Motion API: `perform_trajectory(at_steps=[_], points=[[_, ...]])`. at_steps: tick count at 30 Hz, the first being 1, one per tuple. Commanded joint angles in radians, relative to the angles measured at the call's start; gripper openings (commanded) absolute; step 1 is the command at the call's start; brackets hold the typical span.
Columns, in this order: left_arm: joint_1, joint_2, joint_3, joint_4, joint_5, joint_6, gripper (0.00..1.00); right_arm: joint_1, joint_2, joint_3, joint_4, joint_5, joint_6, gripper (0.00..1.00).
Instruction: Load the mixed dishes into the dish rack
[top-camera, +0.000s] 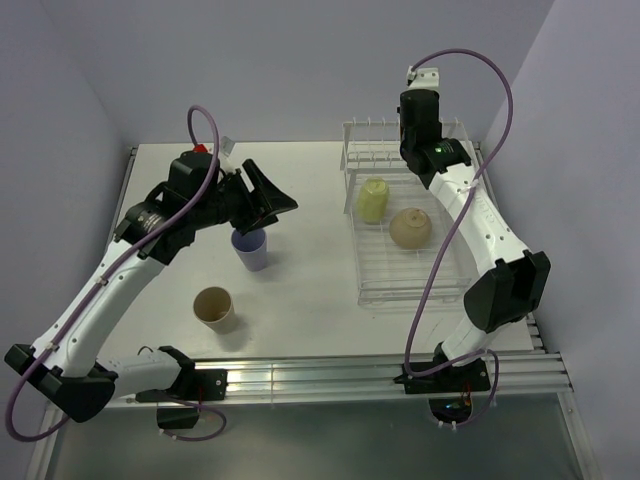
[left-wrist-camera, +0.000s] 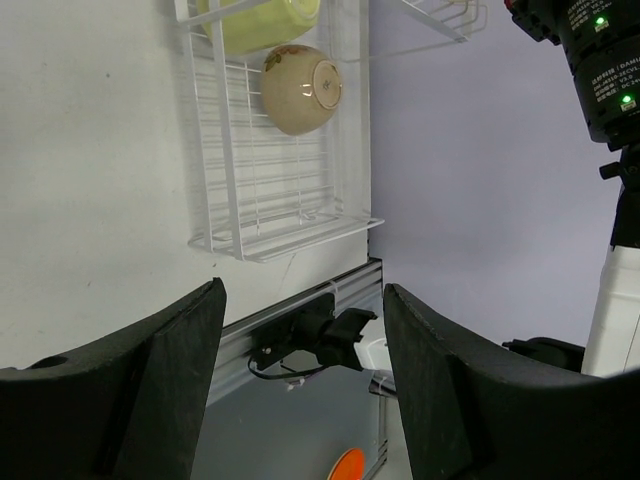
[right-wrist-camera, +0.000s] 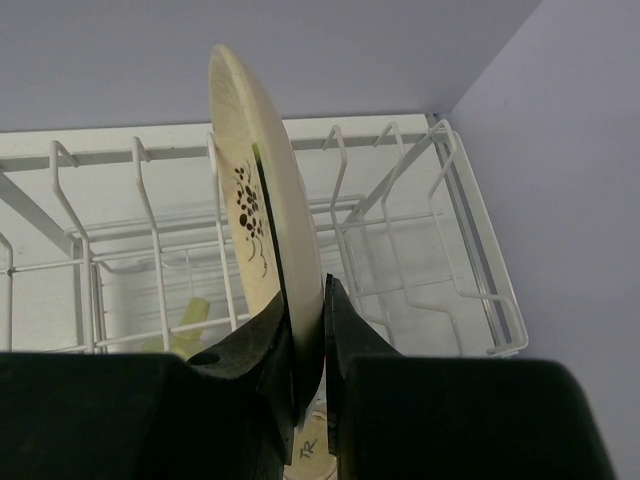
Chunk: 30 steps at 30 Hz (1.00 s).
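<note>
My right gripper is shut on the rim of the cream plate, which stands on edge over the upright prongs of the dish rack. The top view does not show the plate; the right wrist hides it. Inside the rack lie the yellow-green mug and an upturned bowl. My left gripper is open and empty, hovering well above the lavender tumbler. The tan tumbler stands upright nearer the front. In the left wrist view the fingers frame only the table's edge.
The rack's near end reaches close to the table's front rail. Purple walls close in the back and both sides. The right arm's forearm shows at the right of the left wrist view.
</note>
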<state>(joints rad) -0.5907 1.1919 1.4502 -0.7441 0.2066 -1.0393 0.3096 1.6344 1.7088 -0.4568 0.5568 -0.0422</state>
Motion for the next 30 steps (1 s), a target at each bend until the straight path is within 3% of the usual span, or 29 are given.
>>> perform_trajectory(at_steps=[1,11,13,14,24,26,30], points=[[0.014,0.008,-0.005,0.032,0.030,0.019,0.70,-0.006,-0.010,0.022,0.047,-0.003,0.018,0.01],[0.019,0.009,-0.030,0.051,0.043,-0.001,0.70,-0.004,-0.071,-0.052,0.081,-0.012,0.022,0.23],[0.019,0.005,-0.045,0.063,0.048,-0.013,0.70,-0.004,-0.082,-0.058,0.090,-0.015,0.024,0.39],[0.017,-0.001,-0.053,0.068,0.053,-0.018,0.70,-0.006,-0.085,-0.060,0.089,-0.015,0.024,0.42],[0.017,-0.046,-0.109,0.089,0.037,-0.056,0.70,-0.006,-0.123,-0.075,0.090,-0.020,0.030,0.50],[0.019,-0.058,-0.129,0.098,0.036,-0.071,0.70,-0.006,-0.142,-0.087,0.093,-0.011,0.031,0.62],[0.017,-0.083,-0.171,0.120,0.030,-0.094,0.70,-0.004,-0.188,-0.118,0.107,0.003,0.030,0.69]])
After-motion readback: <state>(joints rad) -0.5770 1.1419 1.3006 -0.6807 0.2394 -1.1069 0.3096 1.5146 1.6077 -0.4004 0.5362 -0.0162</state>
